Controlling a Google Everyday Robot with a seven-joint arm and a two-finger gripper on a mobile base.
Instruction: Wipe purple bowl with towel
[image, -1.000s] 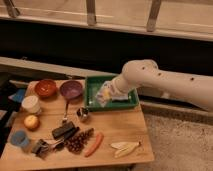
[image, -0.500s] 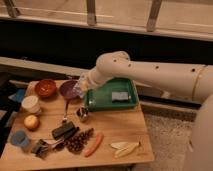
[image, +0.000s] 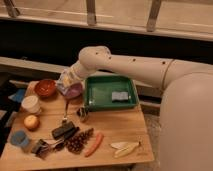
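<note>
Quick status from my end of the link. The claw (image: 69, 80) is in the upper left of the frame, right over the purple bowl (image: 72, 91), and it's clenched on the towel (image: 66, 78). The cloth is bunched up at the tip of the arm and hangs down into the bowl or somewhere above it. I honestly can't tell if it's pressing on the surface or only hovering, since the wad covers most of what I'd need to see.

The bowl sits on the wooden counter (image: 117, 125), between the red-orange bowl (image: 45, 88) on its left and the green tray (image: 102, 94) on its right. The grey sponge (image: 119, 96) is lying in the tray, nothing touching it.

So where am I in the task? I'd say the pickup-and-carry part is done: the towel is in the grip and over the right bowl. What's left is the real work, rubbing around the inside and the rim, and I see no proof that any wiping has happened. After that, drop the towel somewhere sensible. My main worry is that the bowl looks light and could skate toward the red-orange one.
</note>
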